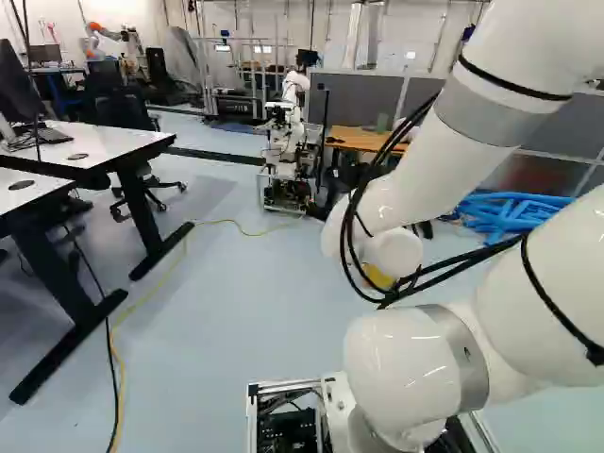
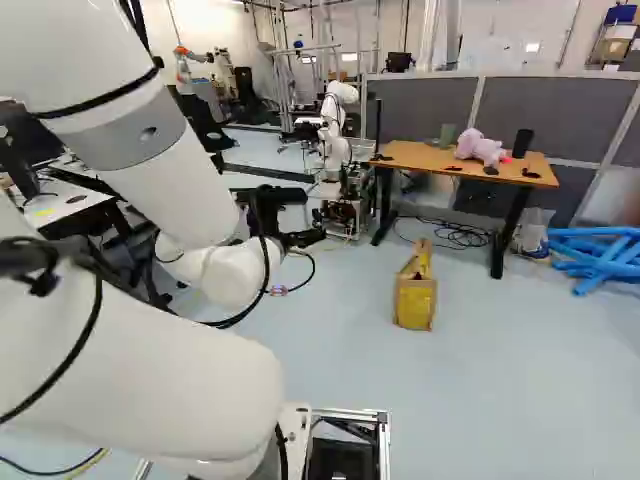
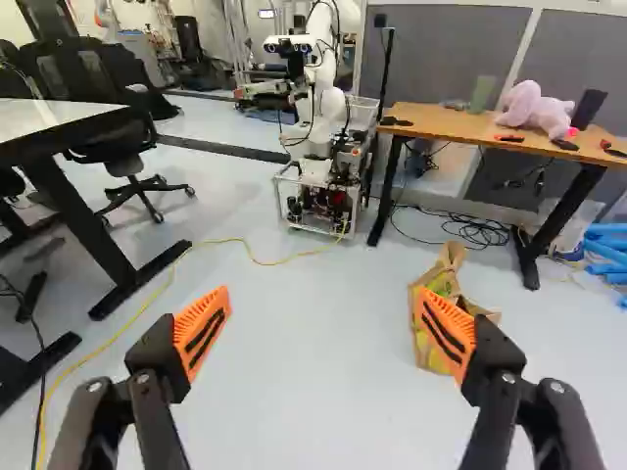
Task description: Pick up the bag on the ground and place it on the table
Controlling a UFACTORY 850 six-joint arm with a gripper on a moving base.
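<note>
Bag (image 2: 414,303) on flr (image 2: 500,380), ahead & R of gripper (image 2: 312,216), arm (image 2: 165,140) bent w/ fingers spread wide.

End effector (image 2: 314,216) spread wide

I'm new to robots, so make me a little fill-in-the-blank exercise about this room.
The paper bag stands on the ____. The plush toy on the wooden-topped table is ____. Holding nothing, the gripper is ____. The long tubes heaped near that table are ____.

Missing words: floor; pink; open; blue.
</note>
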